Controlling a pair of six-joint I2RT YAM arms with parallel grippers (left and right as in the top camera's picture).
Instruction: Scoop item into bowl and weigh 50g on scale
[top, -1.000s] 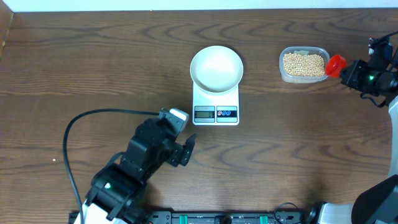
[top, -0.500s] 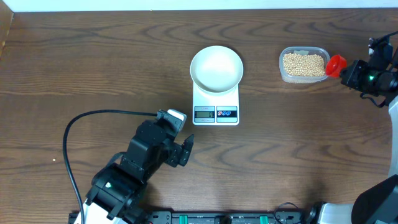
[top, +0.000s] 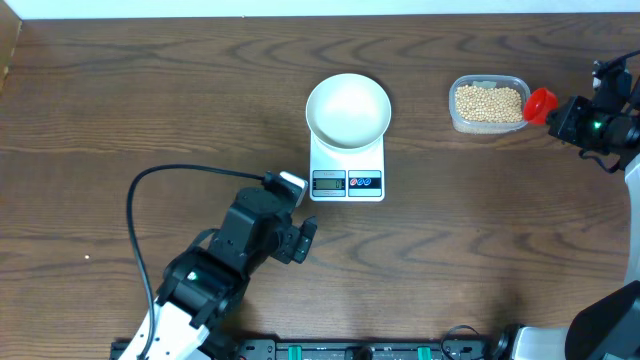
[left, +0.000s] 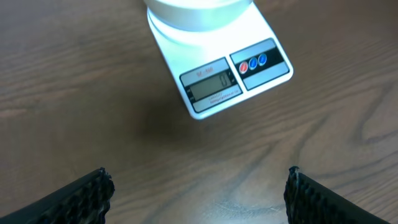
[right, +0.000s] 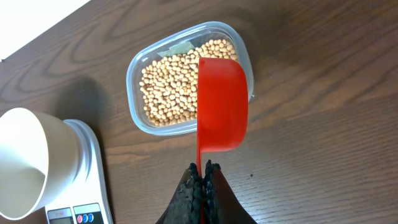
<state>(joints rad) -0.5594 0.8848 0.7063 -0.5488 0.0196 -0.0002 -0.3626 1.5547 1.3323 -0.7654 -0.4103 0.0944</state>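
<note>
The white bowl (top: 348, 109) stands empty on the white scale (top: 347, 178) at the table's middle; both also show in the right wrist view, bowl (right: 22, 158) and scale (right: 87, 180). The tan beans (top: 489, 102) fill a clear tub (top: 488, 126) at the back right. My right gripper (top: 562, 117) is shut on the handle of a red scoop (top: 540, 102), which hangs at the tub's right end, over the beans (right: 171, 87) in the right wrist view (right: 222, 102). My left gripper (top: 305, 240) is open and empty, just in front of the scale (left: 221, 78).
A black cable (top: 150, 190) loops over the table left of my left arm. The table's back edge (top: 320, 15) runs along the top.
My left arm has shifted a little to the right and its cable loop has moved with it. The right arm and scoop have not moved.
</note>
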